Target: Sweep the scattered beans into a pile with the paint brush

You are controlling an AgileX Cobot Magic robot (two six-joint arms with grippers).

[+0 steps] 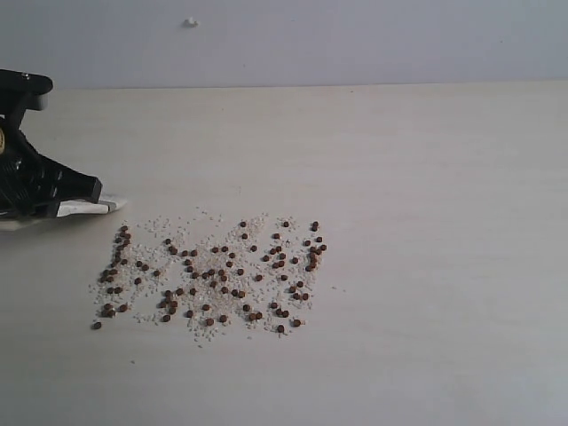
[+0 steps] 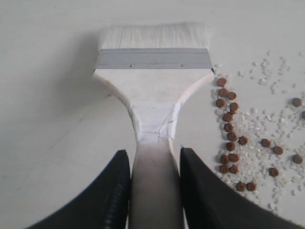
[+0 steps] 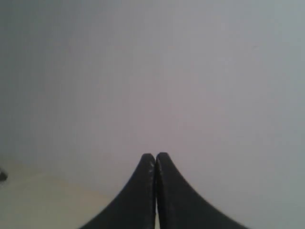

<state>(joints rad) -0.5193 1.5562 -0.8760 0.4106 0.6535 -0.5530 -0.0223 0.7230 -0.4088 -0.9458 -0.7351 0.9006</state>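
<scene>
Left hand (image 2: pixel 155 160), at the left edge of the exterior view, pinches the pale handle of the one paint brush (image 2: pixel 153 90) between its two black fingers (image 2: pixel 114 191), the white bristles pointing away from it, low at the table (image 1: pixel 426 222); whether they touch it I cannot tell. Right hand (image 3: pixel 156 160) has its two fingers pressed together on nothing. Reddish-brown beans (image 1: pixel 213 271), too many to count singly, lie scattered with whitish grains (image 2: pixel 250 126) across the left-centre of the exterior view, the nearest ones in a row just beside the brush.
</scene>
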